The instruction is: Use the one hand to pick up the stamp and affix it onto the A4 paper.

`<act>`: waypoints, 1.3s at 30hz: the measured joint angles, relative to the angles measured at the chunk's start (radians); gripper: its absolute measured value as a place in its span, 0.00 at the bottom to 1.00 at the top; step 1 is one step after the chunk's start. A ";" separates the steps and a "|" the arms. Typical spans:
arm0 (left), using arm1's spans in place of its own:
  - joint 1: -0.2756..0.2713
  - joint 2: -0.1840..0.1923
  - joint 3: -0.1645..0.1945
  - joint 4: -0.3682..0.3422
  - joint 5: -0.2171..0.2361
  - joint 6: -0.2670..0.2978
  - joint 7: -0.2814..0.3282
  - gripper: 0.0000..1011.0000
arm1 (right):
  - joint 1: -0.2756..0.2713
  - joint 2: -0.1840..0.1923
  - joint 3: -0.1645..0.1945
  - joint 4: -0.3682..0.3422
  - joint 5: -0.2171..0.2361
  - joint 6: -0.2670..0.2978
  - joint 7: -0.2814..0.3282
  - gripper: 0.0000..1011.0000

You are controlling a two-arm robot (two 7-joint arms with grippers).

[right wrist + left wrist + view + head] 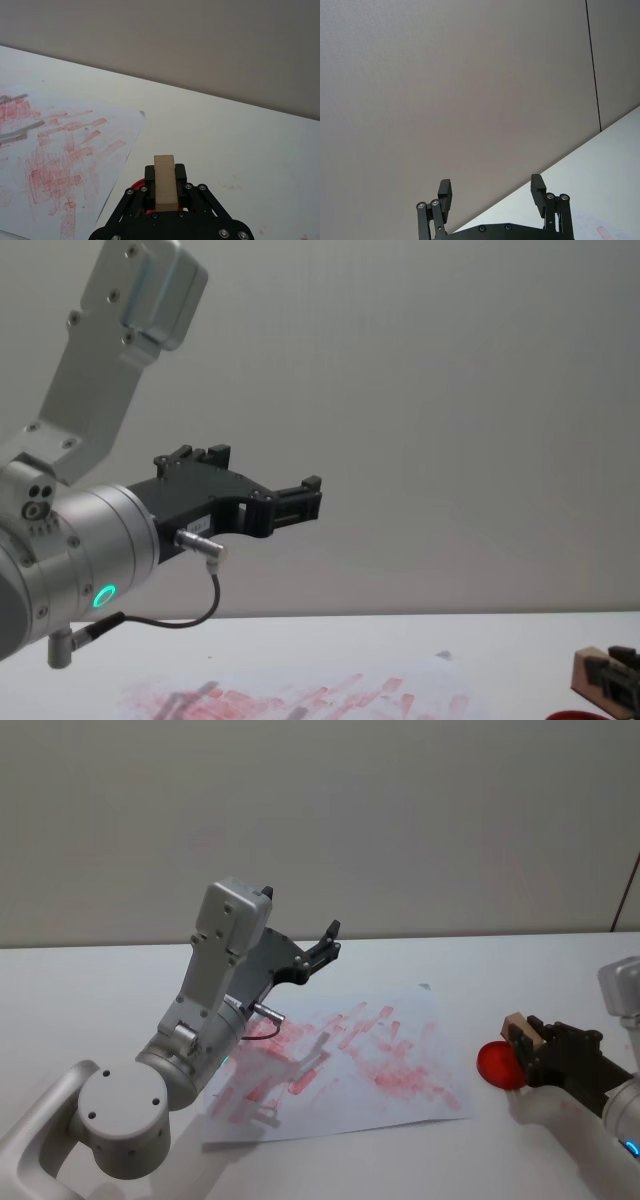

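The right gripper (528,1045) already clamps the small tan wooden stamp (165,181), with the red-smudged white A4 paper (400,1065) beside it.

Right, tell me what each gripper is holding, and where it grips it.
The right gripper clamps the wooden stamp by its long sides, over a red ink pad. The left gripper is open, raised, holding nothing.

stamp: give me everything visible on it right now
The stamp is a small, light tan wooden block with squared edges and plain faces. The right gripper is shut on it, black fingers pressing both long sides. It sits over a round red ink pad on the white table, to the right of the A4 paper and off the sheet. Its underside is hidden, so contact with the pad cannot be told.
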 joint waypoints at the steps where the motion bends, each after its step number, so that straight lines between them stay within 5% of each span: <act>1: 0.000 0.000 0.000 0.000 0.000 0.000 0.000 0.99 | 0.004 -0.003 -0.002 0.004 -0.002 0.002 0.004 0.22; 16: 0.000 0.000 0.000 0.000 0.000 0.000 0.000 0.99 | 0.023 -0.016 -0.009 0.028 -0.016 0.022 0.029 0.22; 39: 0.000 0.000 0.000 0.000 0.000 0.000 0.000 0.99 | 0.031 -0.021 -0.013 0.037 -0.021 0.030 0.038 0.93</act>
